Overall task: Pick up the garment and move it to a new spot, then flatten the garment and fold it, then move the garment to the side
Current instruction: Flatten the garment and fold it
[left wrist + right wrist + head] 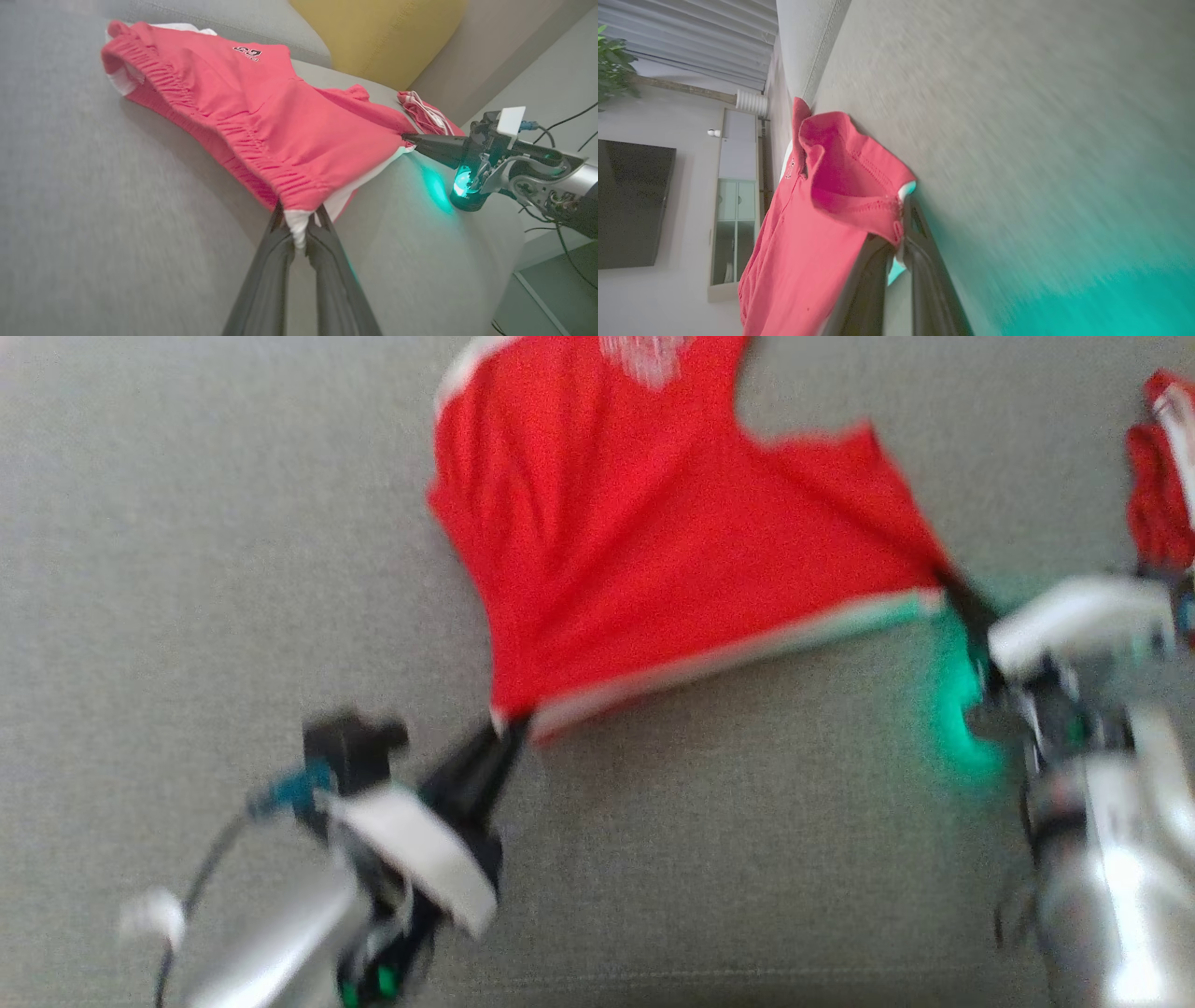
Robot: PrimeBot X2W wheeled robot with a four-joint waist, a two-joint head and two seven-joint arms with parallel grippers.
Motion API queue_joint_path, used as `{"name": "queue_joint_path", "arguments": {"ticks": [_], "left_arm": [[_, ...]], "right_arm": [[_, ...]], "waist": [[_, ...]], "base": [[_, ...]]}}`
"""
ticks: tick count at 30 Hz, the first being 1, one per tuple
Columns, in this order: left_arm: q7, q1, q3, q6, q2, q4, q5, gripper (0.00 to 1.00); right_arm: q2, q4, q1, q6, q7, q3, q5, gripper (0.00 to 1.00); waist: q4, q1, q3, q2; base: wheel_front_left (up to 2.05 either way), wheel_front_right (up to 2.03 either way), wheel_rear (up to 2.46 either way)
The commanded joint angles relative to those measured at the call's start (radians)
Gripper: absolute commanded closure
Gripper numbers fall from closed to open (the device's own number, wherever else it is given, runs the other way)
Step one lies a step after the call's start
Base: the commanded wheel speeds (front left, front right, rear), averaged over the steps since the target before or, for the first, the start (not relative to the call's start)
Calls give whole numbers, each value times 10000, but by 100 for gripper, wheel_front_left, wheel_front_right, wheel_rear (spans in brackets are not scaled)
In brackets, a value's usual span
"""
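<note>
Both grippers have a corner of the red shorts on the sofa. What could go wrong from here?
1. Slip: the left gripper and right gripper each pinch only a small corner of the red shorts, with the edge taut between them. A harder pull may free one.
2. Snag: a second red garment lies close to the right gripper and could get dragged along.
3. Creases: the shorts' far end looks bunched and may not flatten.

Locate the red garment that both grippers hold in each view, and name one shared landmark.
Head view: red garment at upper centre, its bottom edge stretched between left gripper and right gripper.
Left wrist view: upper left to centre, one corner pinched above the bottom edge.
Right wrist view: left of centre, reaching the bottom edge.
Shared landmark: the grey sofa cushion beneath it.
</note>
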Motion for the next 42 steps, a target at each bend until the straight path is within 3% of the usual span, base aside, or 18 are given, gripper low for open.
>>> {"name": "queue_joint_path", "arguments": {"ticks": [1,10,16,26,36,42], "left_arm": [[-108,221,313,212,468,-631,-85,100],[272,3103,-100,1692,1221,-3853,-660,100],[428,3301,122,1923,1294,-4882,-1102,100],[1234,2237,567,1569,1025,-5225,-2073,100],[2116,187,1065,1491,-381,-4338,-3228,100],[2178,-711,1201,1642,-1163,-3091,-3352,100]], "right_arm": [[41,-578,1297,-9,256,179,436,100],[41,-7273,7843,-9,1729,439,2885,100],[41,-9145,8686,-9,1811,-35,3186,100],[41,-8842,5781,-9,3396,-514,1347,100],[41,-6674,591,-9,5195,-1156,-1415,100],[41,-5394,-1229,-9,5427,-1121,-2873,100]], "waist": [[101,1,-773,-1],[358,1,-1474,-1],[592,1,-1257,-1],[1247,1,-793,-1],[2111,1,375,-1],[2651,1,882,-1]], "base": [[0,0,0],[0,0,0],[0,0,0],[0,0,0],[0,0,0],[0,0,0]]}}
